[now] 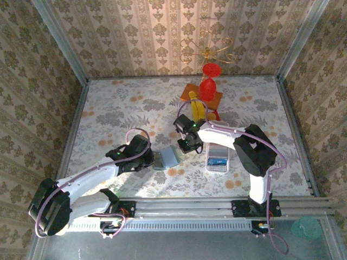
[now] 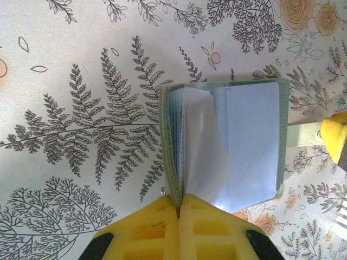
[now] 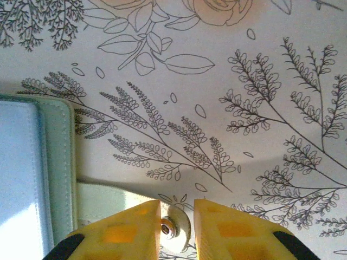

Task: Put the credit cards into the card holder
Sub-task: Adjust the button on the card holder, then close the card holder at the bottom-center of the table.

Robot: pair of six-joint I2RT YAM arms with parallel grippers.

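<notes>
The left end effector (image 2: 178, 203) is clamped shut on the spine-side edge of the card holder (image 2: 227, 143). It seems to be holding the sage-green pouch up so its clear sleeves lie open. The right end effector (image 3: 177, 211) has its jaws narrowly parted around the holder's snap strap (image 3: 172, 227), probably to pull the flap flat, though I cannot tell whether it actually pinches it. The credit cards (image 1: 217, 162) lie in the white tray (image 1: 227, 154) just right of the holder.

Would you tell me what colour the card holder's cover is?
The card holder is sage green; left wrist view shows it best.
</notes>
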